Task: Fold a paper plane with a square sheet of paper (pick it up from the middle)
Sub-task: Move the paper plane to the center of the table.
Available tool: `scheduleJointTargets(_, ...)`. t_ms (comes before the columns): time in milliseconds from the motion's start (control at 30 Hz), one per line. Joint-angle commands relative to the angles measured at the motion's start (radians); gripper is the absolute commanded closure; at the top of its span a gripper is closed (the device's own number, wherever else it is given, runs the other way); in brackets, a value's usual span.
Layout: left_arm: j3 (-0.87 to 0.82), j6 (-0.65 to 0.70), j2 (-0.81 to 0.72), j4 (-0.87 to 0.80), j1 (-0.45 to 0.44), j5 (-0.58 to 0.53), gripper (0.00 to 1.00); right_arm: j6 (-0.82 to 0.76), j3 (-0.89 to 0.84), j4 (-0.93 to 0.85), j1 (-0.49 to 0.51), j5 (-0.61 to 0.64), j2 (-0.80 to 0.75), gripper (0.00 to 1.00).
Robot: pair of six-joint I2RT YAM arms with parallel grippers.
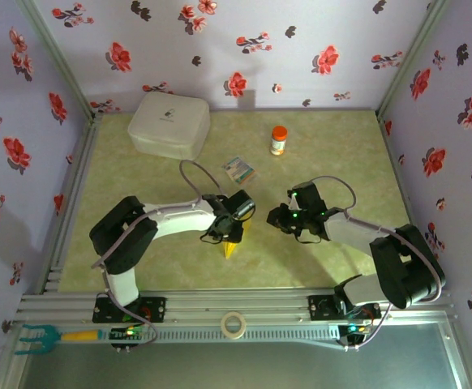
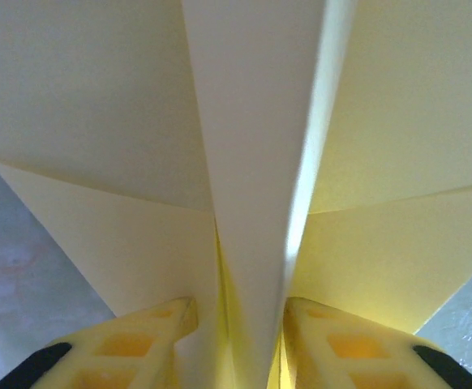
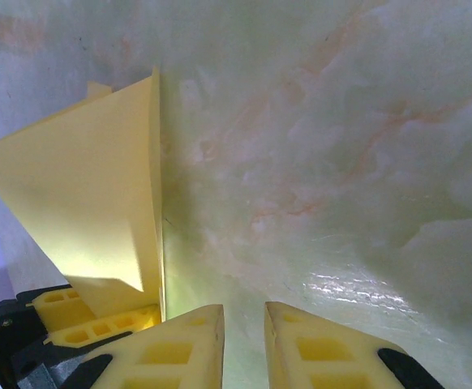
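Paper plane: the yellow dart (image 1: pixel 233 243) is near the middle of the bench (image 1: pixel 333 154), under the left arm's wrist, with its tip poking out on the near side. It looks fully creased, wings spread either side of a central keel.
Left pincer: the left pincer (image 2: pixel 240 320) straddles the keel, one finger on each side. I cannot tell whether the pads are pressing the paper or merely flanking it.
Right pincer: the right pincer (image 3: pixel 244 320) is just to the right of the plane, low over the bench, with only a thin slot between its fingers and nothing in it.
Contact with bench: I cannot tell whether the plane rests on the surface or hangs clear.
Risk, loose hold: if the left fingers are slack, the thin keel could slide out and the plane tip onto a wing.
Risk, squeeze: a harder pinch could crush the creases.
Risk, neighbour: the right fingers sit close enough that a sideways drift could bend the right wing.
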Motion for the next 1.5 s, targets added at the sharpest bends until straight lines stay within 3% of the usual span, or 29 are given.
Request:
scheduleJointTargets(0, 0.031, -0.057, 0.037, -0.081, -0.010, -0.017, 0.66, -0.002, -0.020, 0.033, 0.004, -0.004, 0.005, 0.79)
scheduleJointTargets(600, 0.188, -0.172, 0.140, -0.245, -0.036, -0.034, 0.62, -0.027, -0.026, 0.026, -0.019, -0.036, -0.035, 0.78)
scheduleJointTargets(900, 0.239, -0.197, 0.113, -0.288, -0.042, -0.083, 0.60, -0.030, -0.035, 0.004, -0.030, -0.029, -0.075, 0.77)
scheduleJointTargets(1467, 0.231, -0.201, 0.014, -0.274, -0.050, -0.116, 0.47, -0.036, -0.025, -0.025, -0.037, -0.009, -0.091, 0.75)
